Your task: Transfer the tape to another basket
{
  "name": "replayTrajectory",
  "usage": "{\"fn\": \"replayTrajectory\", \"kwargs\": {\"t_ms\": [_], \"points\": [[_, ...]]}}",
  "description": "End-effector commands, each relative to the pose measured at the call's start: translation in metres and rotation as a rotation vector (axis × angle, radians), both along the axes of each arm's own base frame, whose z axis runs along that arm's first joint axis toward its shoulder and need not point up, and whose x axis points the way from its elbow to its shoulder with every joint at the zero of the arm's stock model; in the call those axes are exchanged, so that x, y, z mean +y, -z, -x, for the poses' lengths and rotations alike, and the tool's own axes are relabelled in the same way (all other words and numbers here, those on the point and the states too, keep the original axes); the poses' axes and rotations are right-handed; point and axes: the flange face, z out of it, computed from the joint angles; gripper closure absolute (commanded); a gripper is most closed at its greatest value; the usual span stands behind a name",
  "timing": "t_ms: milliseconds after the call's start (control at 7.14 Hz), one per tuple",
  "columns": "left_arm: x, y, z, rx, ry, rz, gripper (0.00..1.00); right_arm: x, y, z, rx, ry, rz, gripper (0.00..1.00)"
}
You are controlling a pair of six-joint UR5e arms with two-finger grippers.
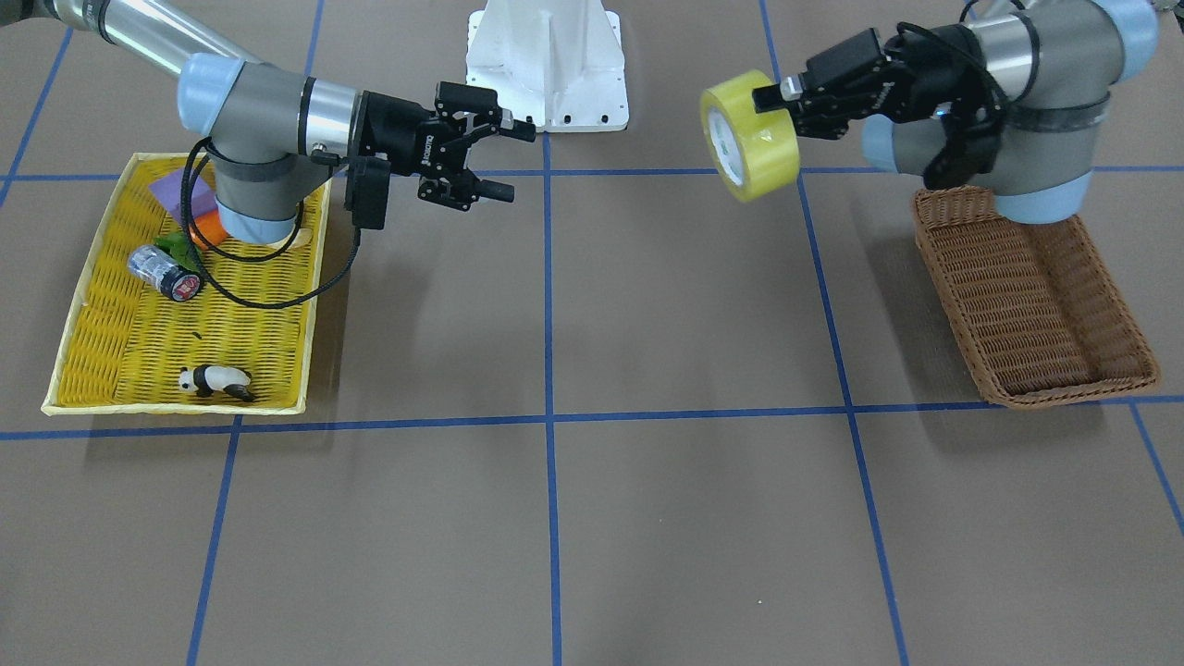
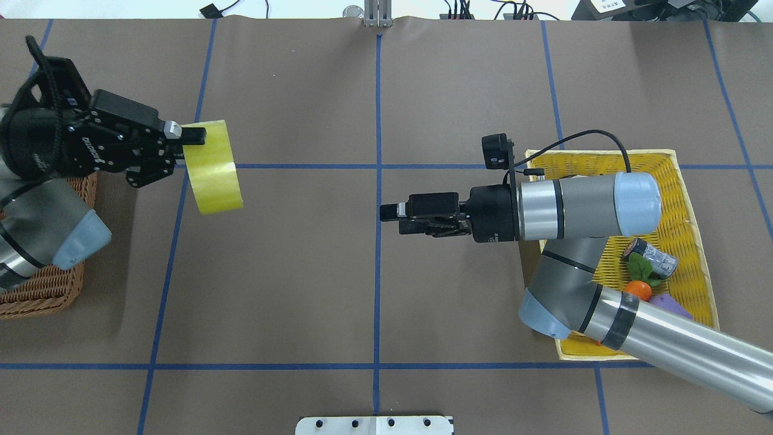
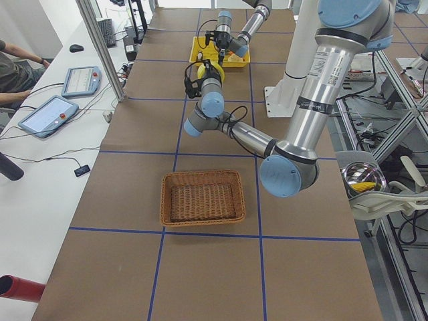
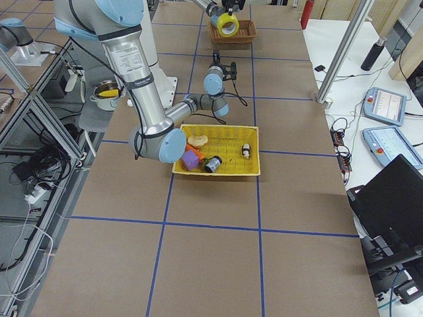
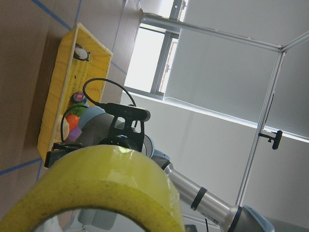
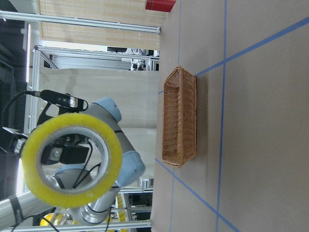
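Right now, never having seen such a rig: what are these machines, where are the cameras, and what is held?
Two robot arms work at one table, each ending in a two-finger gripper. One camera faces the robot, one looks over its shoulders, two stand at the table's ends, one rides on each wrist. The left gripper holds a roll of yellow tape in the air, near the empty brown basket. The right gripper is open and holds nothing. The yellow tray holds a panda toy, a silver cylinder and other small things.
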Motion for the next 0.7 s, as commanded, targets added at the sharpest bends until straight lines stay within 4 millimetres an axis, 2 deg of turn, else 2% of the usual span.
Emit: {"fn": "replayTrajectory", "kwargs": {"t_ms": [0,280,420,561], "points": [[-0.02,-0.058,0.055,-0.179,0.131,-0.02,1.0,-0.047,0.008,-0.059,0.218,-0.042,-0.038,0.0],[-0.015,-0.116,0.071,-0.377,0.225,-0.037,1.0,-0.073,-0.043,-0.136,0.374,-0.112,0.017,0.02],[-0.022,-0.129,0.082,-0.471,0.26,-0.04,1.0,-0.082,-0.074,-0.161,0.445,-0.133,0.044,0.03],[-0.032,-0.138,0.098,-0.546,0.288,-0.043,1.0,-0.083,-0.113,-0.176,0.548,-0.154,-0.071,0.03]]}}
